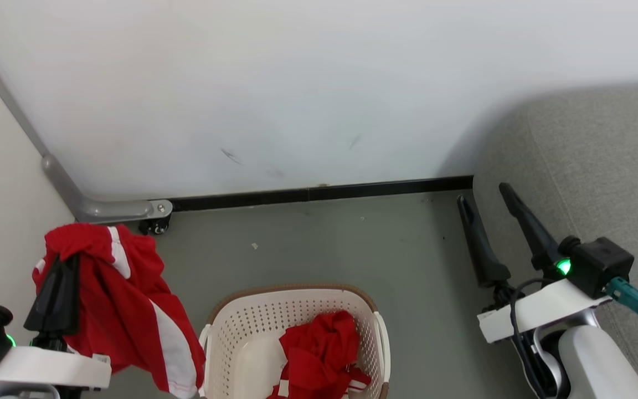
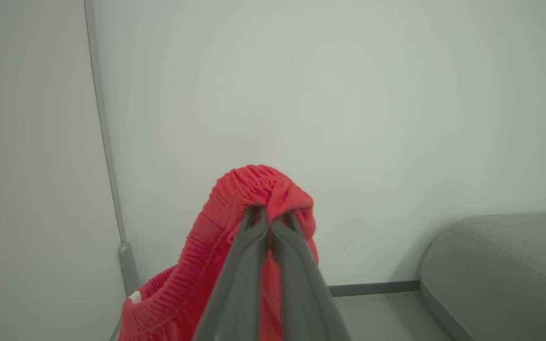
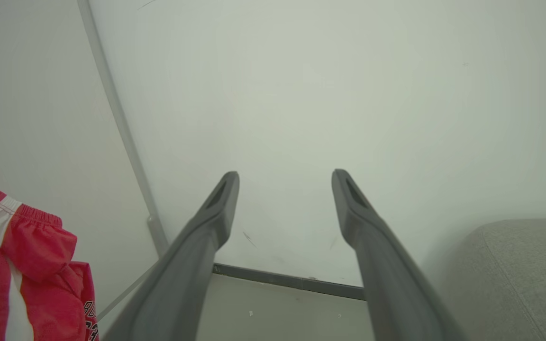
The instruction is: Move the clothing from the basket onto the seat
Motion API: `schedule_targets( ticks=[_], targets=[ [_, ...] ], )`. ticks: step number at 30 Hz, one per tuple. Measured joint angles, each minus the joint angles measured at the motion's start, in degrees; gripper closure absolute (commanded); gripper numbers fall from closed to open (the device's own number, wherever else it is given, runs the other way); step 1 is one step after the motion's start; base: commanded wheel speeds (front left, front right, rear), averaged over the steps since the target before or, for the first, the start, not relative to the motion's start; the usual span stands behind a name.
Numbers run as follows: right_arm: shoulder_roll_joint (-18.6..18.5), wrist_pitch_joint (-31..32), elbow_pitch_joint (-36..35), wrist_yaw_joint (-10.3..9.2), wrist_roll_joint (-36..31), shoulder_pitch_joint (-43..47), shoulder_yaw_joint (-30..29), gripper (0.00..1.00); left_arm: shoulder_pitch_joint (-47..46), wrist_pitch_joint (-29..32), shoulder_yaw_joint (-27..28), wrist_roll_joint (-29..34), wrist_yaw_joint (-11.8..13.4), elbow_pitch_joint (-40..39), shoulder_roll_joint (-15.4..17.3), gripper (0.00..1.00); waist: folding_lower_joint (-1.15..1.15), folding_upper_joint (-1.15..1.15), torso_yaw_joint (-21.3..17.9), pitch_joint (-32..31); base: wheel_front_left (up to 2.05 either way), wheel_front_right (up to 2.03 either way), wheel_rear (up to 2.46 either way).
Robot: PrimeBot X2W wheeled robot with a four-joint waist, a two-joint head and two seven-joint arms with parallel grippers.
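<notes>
At the lower left of the head view, a red garment (image 1: 130,310) is being held up by the left gripper (image 1: 67,260), which is being closed tightly on the elastic waistband. The fabric is hanging clear of the basket (image 1: 297,289) at the bottom centre. A second red garment (image 1: 319,354) is lying crumpled inside the basket. The right gripper (image 1: 484,195) is being held wide and empty beside the grey seat (image 1: 601,166) at the right edge. No clothing is being shown on the visible seat, so the task is judged early: both pieces are yet to be delivered.
</notes>
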Motion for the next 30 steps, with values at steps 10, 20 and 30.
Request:
schedule_targets(
  ticks=[10,20,30],
  targets=[
    [0.1,0.0,0.5,0.0,0.6,2.8,1.4,0.0,3.5,0.0,0.5,1.4,0.0,-0.5,-1.3,1.0,0.0,0.0,-0.7,-3.0,0.0,0.0,0.0],
    [0.1,0.0,0.4,0.0,1.1,3.2,2.8,0.0,5.6,0.0,2.0,2.5,0.0,-2.0,-2.2,1.0,0.0,0.0,-1.8,-4.2,0.0,0.0,0.0],
    [0.1,0.0,0.0,0.0,1.7,3.9,7.2,0.0,5.5,0.0,1.3,2.8,0.0,-3.4,-3.1,1.0,0.0,0.0,-2.1,-3.8,0.0,0.0,0.0]
  ],
)
